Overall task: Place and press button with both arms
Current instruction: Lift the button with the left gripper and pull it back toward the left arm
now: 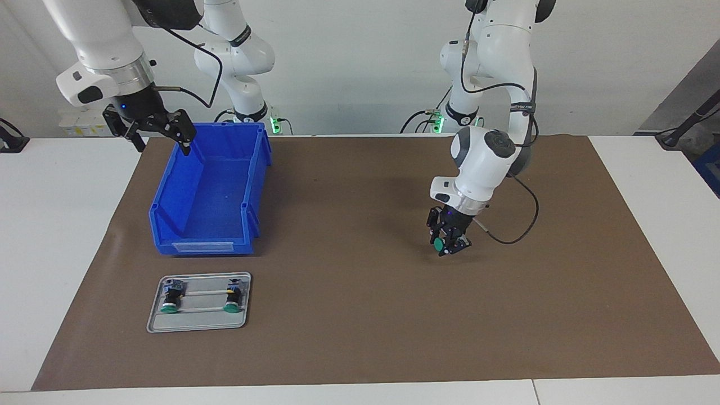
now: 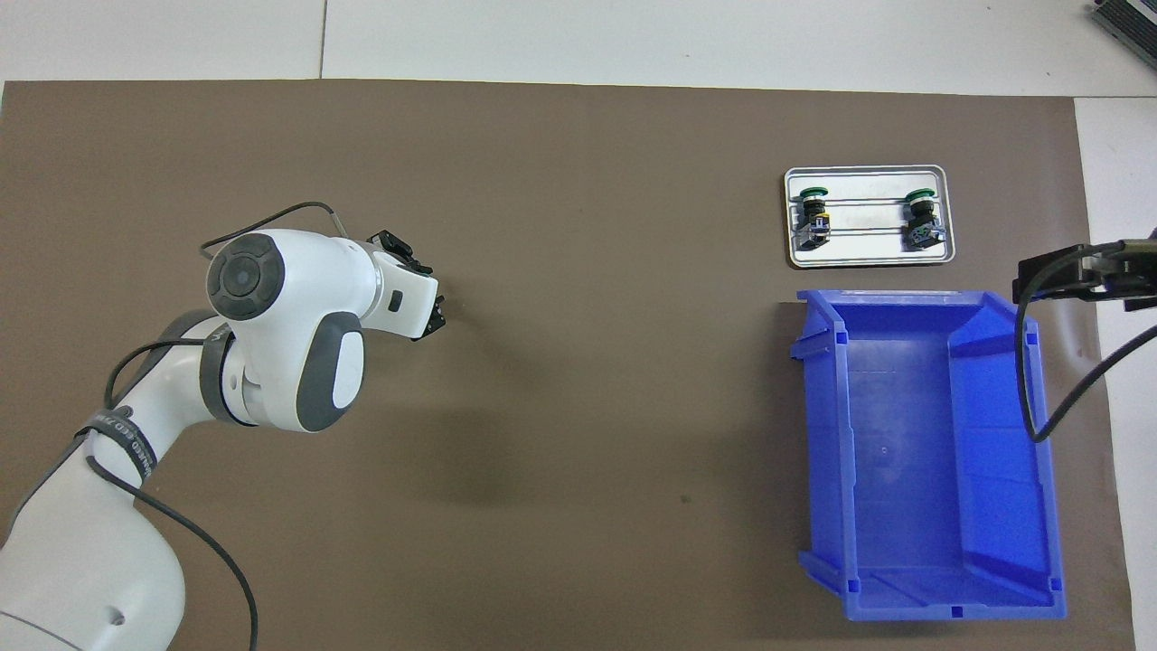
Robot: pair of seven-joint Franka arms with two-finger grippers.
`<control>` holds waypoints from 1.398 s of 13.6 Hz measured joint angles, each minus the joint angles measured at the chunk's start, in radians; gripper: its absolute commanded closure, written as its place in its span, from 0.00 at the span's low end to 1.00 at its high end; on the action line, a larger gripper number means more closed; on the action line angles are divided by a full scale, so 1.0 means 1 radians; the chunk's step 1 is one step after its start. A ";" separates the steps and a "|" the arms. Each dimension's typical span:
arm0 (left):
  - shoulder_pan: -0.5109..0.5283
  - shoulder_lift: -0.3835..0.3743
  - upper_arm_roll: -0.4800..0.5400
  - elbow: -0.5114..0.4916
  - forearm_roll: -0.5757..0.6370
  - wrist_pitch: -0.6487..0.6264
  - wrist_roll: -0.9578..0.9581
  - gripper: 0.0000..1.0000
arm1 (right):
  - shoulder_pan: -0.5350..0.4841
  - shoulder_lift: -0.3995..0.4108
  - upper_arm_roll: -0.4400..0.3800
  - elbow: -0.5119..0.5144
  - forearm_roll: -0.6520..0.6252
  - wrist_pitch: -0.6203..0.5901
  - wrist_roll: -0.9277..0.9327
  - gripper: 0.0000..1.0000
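Left claw (image 1: 448, 245): raised over the bare brown mat (image 1: 360, 315) toward the left arm's end of the worktop (image 1: 62, 236), pointing down at a tilt; its fingers pinch the button (image 1: 438, 243), whose green cap shows at the side of the claw. In the overhead view the left arm's wrist hides the button, with the claw tips (image 2: 432, 318) at about 3 o'clock from the wrist.
Right claw (image 1: 163, 135): fingers spread wide, holding nothing; it hangs high over the blue bin (image 1: 211, 191) at the end closest to the tray. This arm waits.
Blue bin: on the mat toward the right arm's end, nothing visible inside.
Metal tray (image 1: 199, 323): on the mat, just beside the bin and farther from the robots than it; in the overhead view it lies at about 12 o'clock from the bin.
Two other buttons (image 1: 171, 296) (image 1: 232, 296): lying on the tray, apart from each other, green caps pointing away from the robots.
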 measured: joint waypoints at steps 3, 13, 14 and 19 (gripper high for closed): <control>0.040 -0.031 -0.001 0.001 -0.045 -0.053 0.052 0.72 | 0.000 0.000 0.000 0.000 0.000 0.000 0.000 0.00; 0.292 -0.076 -0.001 0.109 -0.407 -0.410 0.393 0.69 | 0.000 0.000 0.000 0.000 0.000 0.000 0.000 0.00; 0.319 -0.080 0.000 0.109 -0.430 -0.443 0.422 0.69 | 0.000 0.000 0.000 0.000 0.000 0.000 0.000 0.00; 0.421 -0.096 0.000 0.109 -0.457 -0.554 0.540 0.75 | 0.000 0.000 0.000 0.000 0.000 0.000 0.000 0.00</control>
